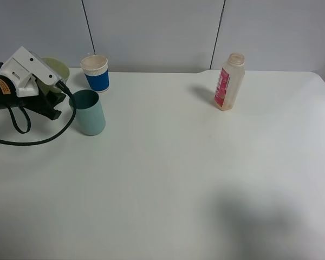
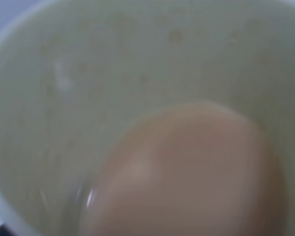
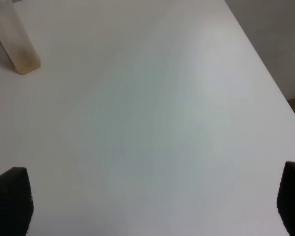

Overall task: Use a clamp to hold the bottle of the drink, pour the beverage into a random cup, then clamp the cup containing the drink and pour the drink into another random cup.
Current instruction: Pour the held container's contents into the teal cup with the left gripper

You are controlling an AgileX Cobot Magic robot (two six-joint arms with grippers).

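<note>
The table [image 1: 179,179] is smooth matt white, the bottle [image 1: 229,81] at one o'clock cloudy translucent plastic, the teal tumbler [image 1: 90,114] at ten o'clock matt plastic, the blue cup [image 1: 96,73] at eleven o'clock paper-like, and the yellow-green tumbler [image 2: 64,98] smooth, faintly speckled plastic holding glossy milky liquid [image 2: 196,172].

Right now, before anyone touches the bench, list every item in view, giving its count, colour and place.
squarish translucent plastic bottle: one, clear with pink-red label, far right, upright
short blue cup with white rim: one, blue and white, far left
light teal plastic tumbler: one, teal, in front of the blue cup
pale yellow-green plastic tumbler: one, yellow-green, far left, partly hidden
milky liquid: one pool, peach-tan, inside the yellow-green tumbler
flat white table: one, white
left end effector: one, black and white, shut, at the yellow-green tumbler
right end effector: one, black tips, open
</note>
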